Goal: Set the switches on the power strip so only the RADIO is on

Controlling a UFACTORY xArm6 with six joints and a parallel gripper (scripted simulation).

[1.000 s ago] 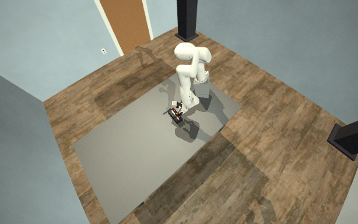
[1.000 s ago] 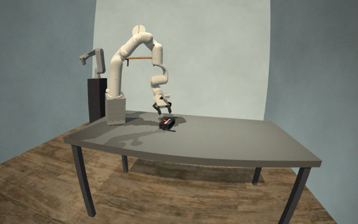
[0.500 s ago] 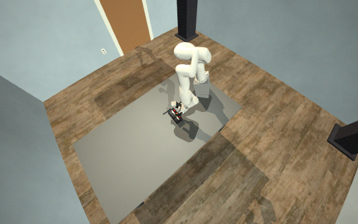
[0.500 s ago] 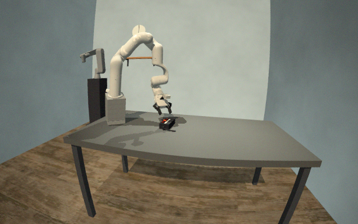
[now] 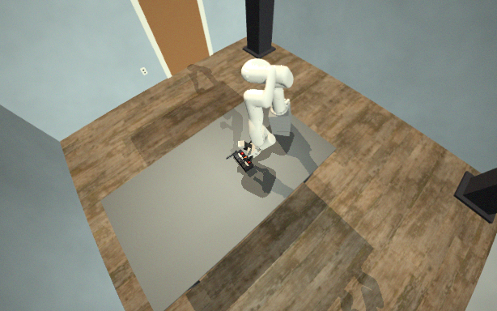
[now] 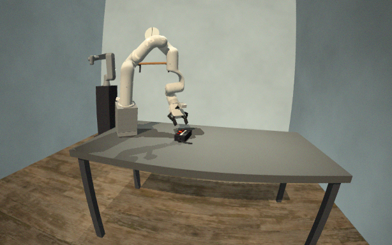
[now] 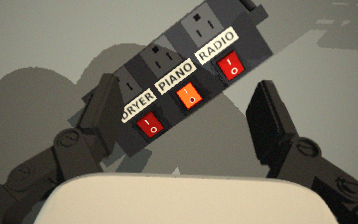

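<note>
A black power strip [image 7: 181, 82] lies flat on the grey table, right way up; it also shows in the top view [image 5: 244, 160] and the exterior view [image 6: 182, 134]. In the wrist view three labelled rocker switches show. The DRYER switch [image 7: 148, 124] is dark red, the PIANO switch [image 7: 189, 96] glows bright orange, the RADIO switch [image 7: 230, 65] is red. My gripper [image 7: 186, 93] [image 6: 179, 120] is open and empty. It hovers a little above the strip, its fingers on either side of the DRYER and PIANO end.
The arm's grey base block [image 6: 126, 120] stands on the table's far left corner. A dark pedestal with a small grey arm [image 6: 106, 96] stands behind it. A short cable stub [image 5: 230, 155] sticks out of the strip's end.
</note>
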